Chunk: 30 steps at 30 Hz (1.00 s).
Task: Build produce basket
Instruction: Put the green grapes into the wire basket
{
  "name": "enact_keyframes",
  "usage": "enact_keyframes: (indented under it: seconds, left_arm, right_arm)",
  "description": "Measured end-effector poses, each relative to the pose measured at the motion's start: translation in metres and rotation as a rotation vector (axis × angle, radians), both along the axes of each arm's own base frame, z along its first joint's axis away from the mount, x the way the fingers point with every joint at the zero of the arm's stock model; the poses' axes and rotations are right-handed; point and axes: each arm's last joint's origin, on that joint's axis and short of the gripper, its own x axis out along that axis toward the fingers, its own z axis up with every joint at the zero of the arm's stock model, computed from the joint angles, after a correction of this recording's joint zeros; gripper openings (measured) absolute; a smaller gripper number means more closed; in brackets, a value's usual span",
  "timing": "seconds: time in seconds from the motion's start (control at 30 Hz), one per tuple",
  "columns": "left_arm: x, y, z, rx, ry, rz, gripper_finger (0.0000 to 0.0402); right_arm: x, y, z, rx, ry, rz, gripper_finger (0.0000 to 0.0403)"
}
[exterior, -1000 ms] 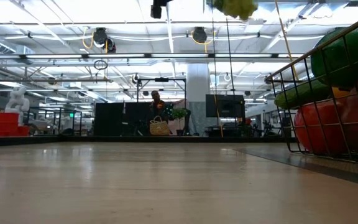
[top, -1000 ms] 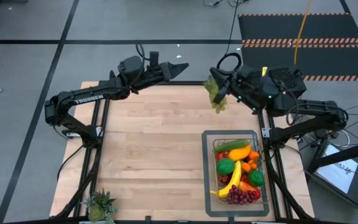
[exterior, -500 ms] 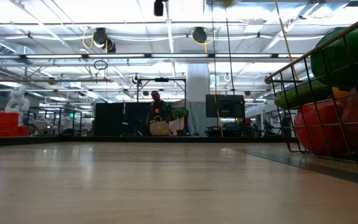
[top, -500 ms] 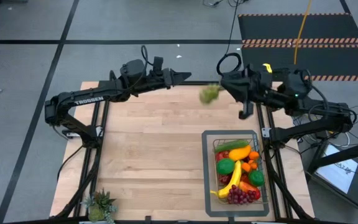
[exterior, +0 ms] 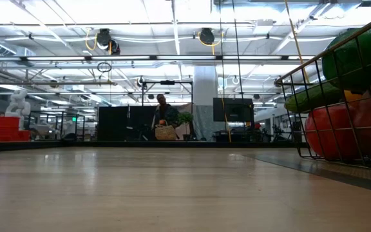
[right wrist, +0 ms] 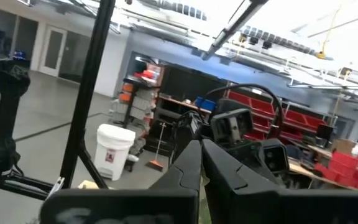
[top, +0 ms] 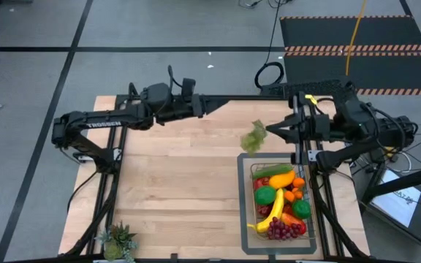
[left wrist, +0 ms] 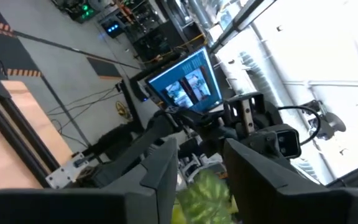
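A pale green bunch of grapes point(top: 253, 136) hangs in the air off my right gripper point(top: 267, 133), just beyond the far left corner of the basket. In the right wrist view, that gripper point(right wrist: 201, 146) is shut, with only a green sliver low between its fingers. The dark wire basket point(top: 312, 197) stands on a flat grey tray point(top: 244, 219). It holds banana, mango, red grapes, limes and other produce point(top: 278, 201), and its mesh wall point(exterior: 314, 109) shows in the low view. My left gripper point(top: 221, 101) is open above the table's far edge. From its wrist, the green bunch point(left wrist: 205, 194) shows farther off. My right gripper pinches the green bunch between its two fingers at the bunch's right end point(top: 261, 134). The fingers reach in roughly level from the table's right side. The bunch is lifted clear of the table and sticks out past the fingertips toward the left.
A spiky green potted plant point(top: 118, 239) stands at the table's near left corner. The wooden tabletop point(top: 174, 175) left of the tray is bare. A person stands far back in the room point(exterior: 163, 119).
My right gripper has swung from above the table's far edge toward the near edge and the basket. It turned as it went and carried the green bunch with it. My left gripper has moved a little toward the near edge and stayed open.
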Motion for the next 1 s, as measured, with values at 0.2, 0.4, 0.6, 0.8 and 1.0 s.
enact_keyframes:
  seconds: [0.2, 0.4, 0.6, 0.8, 1.0]
  left_arm:
    - [0.002, -0.015, 0.0, 0.007, 0.002, 0.031, 0.0131]
    - [0.003, -0.024, 0.0, 0.02, 0.005, 0.045, 0.0131]
    - [0.003, -0.032, 0.0, 0.042, 0.009, 0.027, 0.0131]
    - [0.004, -0.037, -0.003, 0.054, 0.043, 0.013, 0.0131]
    - [0.004, -0.038, -0.005, 0.068, 0.056, -0.026, 0.0131]
  right_arm:
    - [-0.003, 0.016, -0.003, 0.022, 0.034, -0.027, 0.0]
    - [-0.008, 0.028, -0.002, 0.13, 0.041, 0.0, 0.0]
    - [-0.015, 0.037, -0.001, 0.405, 0.06, 0.101, 0.0]
    - [-0.019, 0.051, -0.004, 0.639, 0.133, 0.207, 0.0]
    - [-0.024, 0.071, -0.013, 0.736, 0.26, 0.307, 0.0]
